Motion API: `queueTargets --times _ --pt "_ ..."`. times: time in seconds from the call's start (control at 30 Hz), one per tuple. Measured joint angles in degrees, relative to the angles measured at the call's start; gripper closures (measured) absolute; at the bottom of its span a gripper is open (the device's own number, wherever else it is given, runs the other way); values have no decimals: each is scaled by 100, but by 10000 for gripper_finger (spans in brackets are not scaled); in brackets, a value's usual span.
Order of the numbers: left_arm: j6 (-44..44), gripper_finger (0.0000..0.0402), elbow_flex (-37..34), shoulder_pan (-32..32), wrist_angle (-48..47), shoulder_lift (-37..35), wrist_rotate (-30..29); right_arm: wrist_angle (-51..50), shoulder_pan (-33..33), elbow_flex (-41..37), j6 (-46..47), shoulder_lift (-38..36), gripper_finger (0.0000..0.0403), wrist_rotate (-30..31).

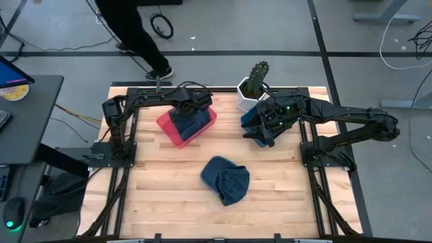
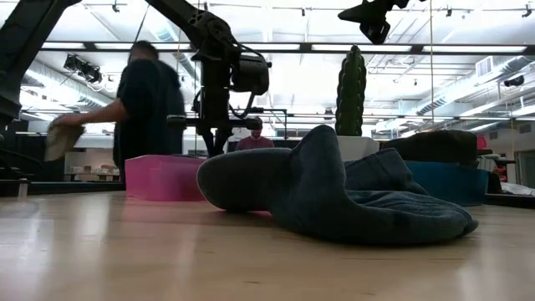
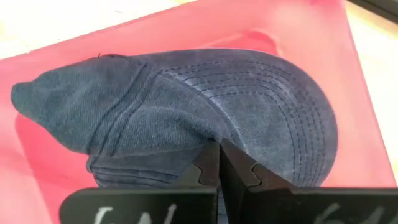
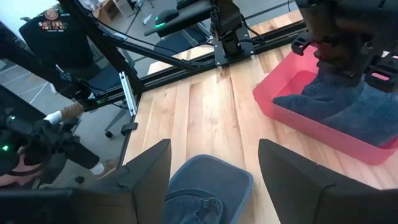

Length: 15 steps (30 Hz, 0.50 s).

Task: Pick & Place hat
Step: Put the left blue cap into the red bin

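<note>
Two dark blue denim caps show. One cap point(image 1: 226, 179) lies crumpled on the table's middle near the front, and it fills the low view point(image 2: 334, 196). The other cap point(image 3: 186, 106) lies in the pink bin point(image 1: 206, 120) at the far left. My left gripper point(image 3: 219, 154) stands over that bin point(image 1: 185, 108), shut on the cap. My right gripper point(image 4: 214, 177) is open and hovers near the blue bin point(image 1: 248, 120) at the far right. It points across the table, with the loose cap point(image 4: 208, 186) showing between its fingers, touching nothing. My left gripper pinches the cap in the pink bin between its two shut fingers, at a raised fold point(image 3: 202, 140) where the stitched brim meets the crown. The fingers come from above, pointing down. The crown point(image 3: 74, 106) and the brim point(image 3: 292, 112) rest on the bin's floor.
A cactus in a white pot point(image 1: 253, 88) stands at the far edge between the bins. A person point(image 1: 131, 30) walks on the floor beyond the far edge. Bare wood lies around the loose cap, left and right of it.
</note>
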Motion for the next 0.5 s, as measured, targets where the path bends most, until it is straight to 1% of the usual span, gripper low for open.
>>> queueTargets --times 0.13,0.23,0.33,0.4,0.5 --pt "-50 399 0 123 -2 -1 15 0 -1 0 1 0 158 0" --pt "30 399 0 236 10 -1 191 -2 1 0 1 0 158 0" --pt "142 393 0 301 123 -1 242 -2 -1 0 1 0 158 0" --pt "144 380 0 329 160 -1 255 -5 0 0 1 0 158 -2" --pt "264 346 0 336 172 -1 300 -23 -1 0 1 0 158 0"
